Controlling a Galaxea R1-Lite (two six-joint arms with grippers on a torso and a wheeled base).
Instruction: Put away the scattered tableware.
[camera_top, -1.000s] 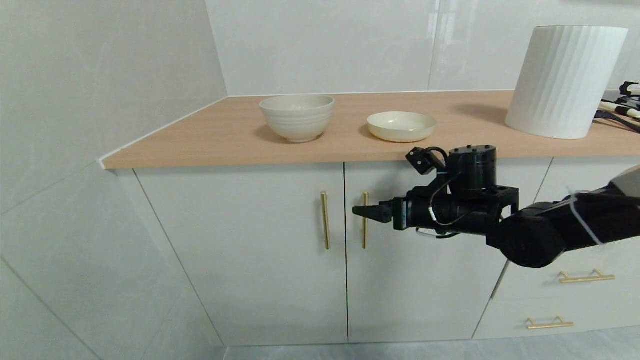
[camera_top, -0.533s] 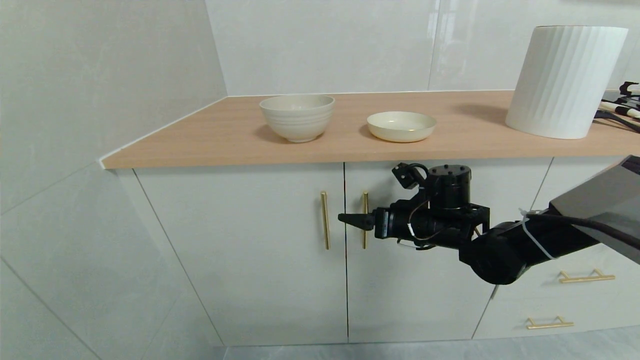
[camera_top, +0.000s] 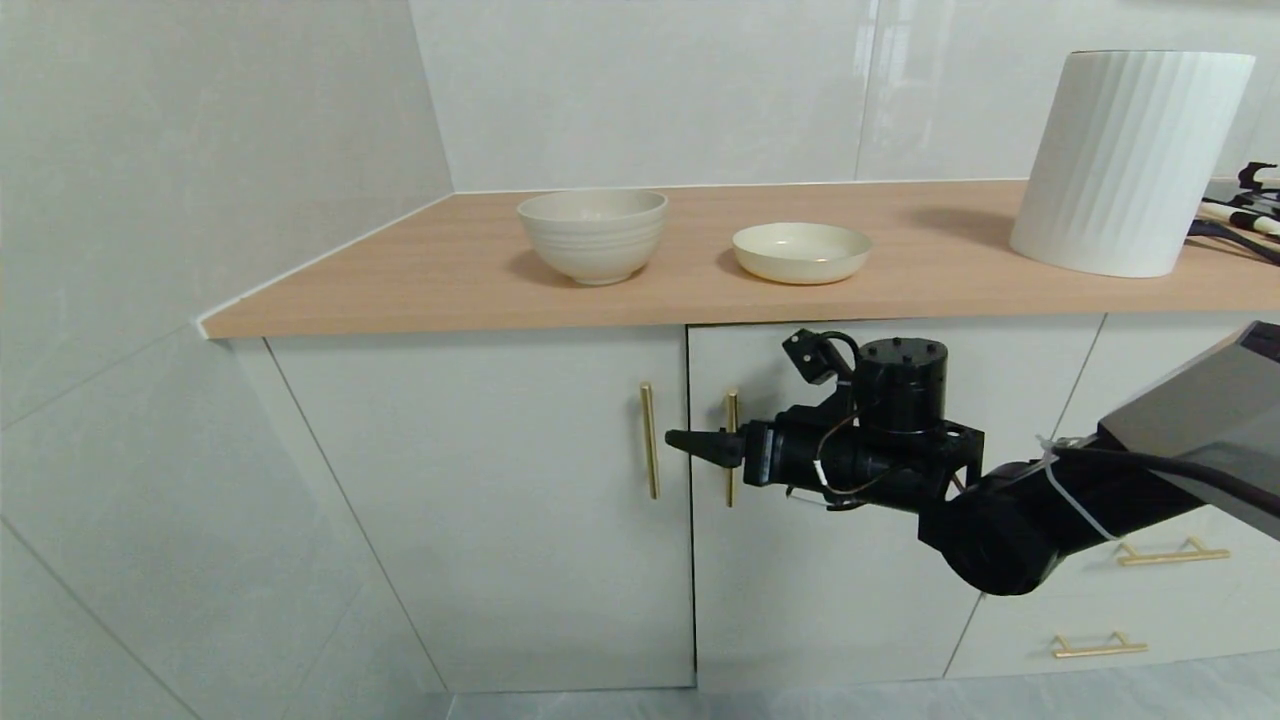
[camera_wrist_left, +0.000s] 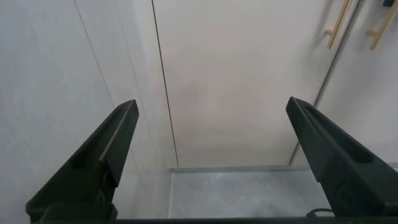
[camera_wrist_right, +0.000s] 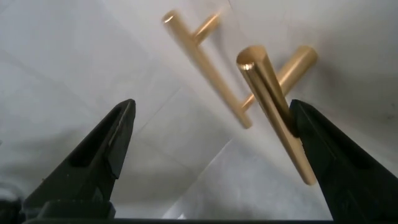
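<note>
My right end effector (camera_top: 690, 445) is out in front of the cabinet, level with the two gold handles at the seam between the doors. Its tip crosses in front of the right door's handle (camera_top: 732, 450), while the left door's handle (camera_top: 650, 440) sits just beyond. From the right wrist, the right end effector (camera_wrist_right: 211, 155) is spread wide, and the nearer handle (camera_wrist_right: 273, 112) lies between the fingers, close against one of them (camera_wrist_right: 329, 162). I cannot tell whether they touch, and nothing is gripped.

My left end effector (camera_wrist_left: 211, 155) is spread wide too, holding nothing, down low and facing the cabinet front (camera_wrist_left: 236, 93) and the floor (camera_wrist_left: 236, 193).

Up on the bench (camera_top: 450, 285) the tableware waits. There's a deep cream bowl (camera_top: 592, 235) toward the left corner and a shallow dish (camera_top: 801, 252) just beside it on the right. The two stand apart, both upright, well above my end effector. Farther right stands a tall white ribbed container (camera_top: 1130, 160). Below it are two drawers with gold pulls (camera_top: 1172, 552).
</note>
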